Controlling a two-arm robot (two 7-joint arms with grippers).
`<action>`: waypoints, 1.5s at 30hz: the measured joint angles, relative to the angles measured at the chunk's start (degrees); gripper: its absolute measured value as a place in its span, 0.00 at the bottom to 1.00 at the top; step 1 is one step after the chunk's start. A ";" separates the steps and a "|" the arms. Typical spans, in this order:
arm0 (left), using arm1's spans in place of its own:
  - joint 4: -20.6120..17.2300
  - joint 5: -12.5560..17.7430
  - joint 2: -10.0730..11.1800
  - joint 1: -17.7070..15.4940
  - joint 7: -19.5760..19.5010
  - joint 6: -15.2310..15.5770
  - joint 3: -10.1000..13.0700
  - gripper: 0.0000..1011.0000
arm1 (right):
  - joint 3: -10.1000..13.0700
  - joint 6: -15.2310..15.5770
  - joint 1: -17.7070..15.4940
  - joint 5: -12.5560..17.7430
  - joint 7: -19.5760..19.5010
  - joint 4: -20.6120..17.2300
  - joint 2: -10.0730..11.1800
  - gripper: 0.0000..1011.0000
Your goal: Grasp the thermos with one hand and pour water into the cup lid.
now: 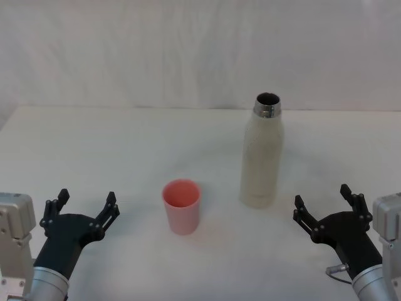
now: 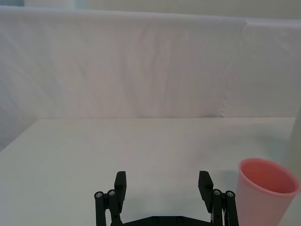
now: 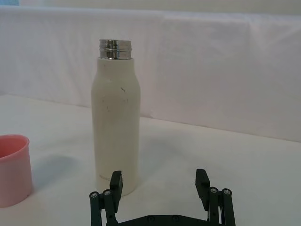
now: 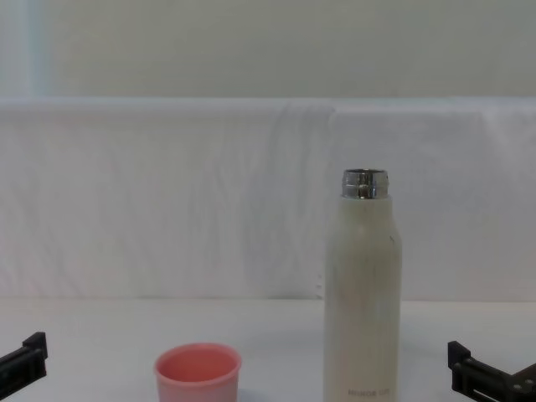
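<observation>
The cream-white thermos (image 1: 263, 157) stands upright and uncapped right of the table's centre, its steel neck open; it also shows in the right wrist view (image 3: 115, 127) and the chest view (image 4: 362, 293). The salmon-pink cup lid (image 1: 182, 205) stands upright, mouth up, to its left and a little nearer me, seen too as the cup lid (image 2: 265, 190), (image 3: 13, 169), (image 4: 198, 373). My left gripper (image 1: 86, 204) rests open near the front left, left of the cup lid. My right gripper (image 1: 321, 200) rests open at the front right, just right of the thermos base. Both hold nothing.
The white table (image 1: 125, 144) runs back to a white cloth backdrop (image 1: 188, 50). Bare surface lies all round the two objects and between the grippers.
</observation>
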 joint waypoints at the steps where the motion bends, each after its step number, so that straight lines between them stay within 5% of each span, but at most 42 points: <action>1: 0.00 0.00 0.00 0.00 0.00 0.00 0.00 0.99 | 0.00 0.00 0.00 0.00 0.00 0.00 0.00 0.99; 45: 0.00 0.00 0.00 0.00 0.00 0.00 0.00 0.99 | 0.13 0.39 0.17 -0.24 0.47 -0.07 -0.22 0.99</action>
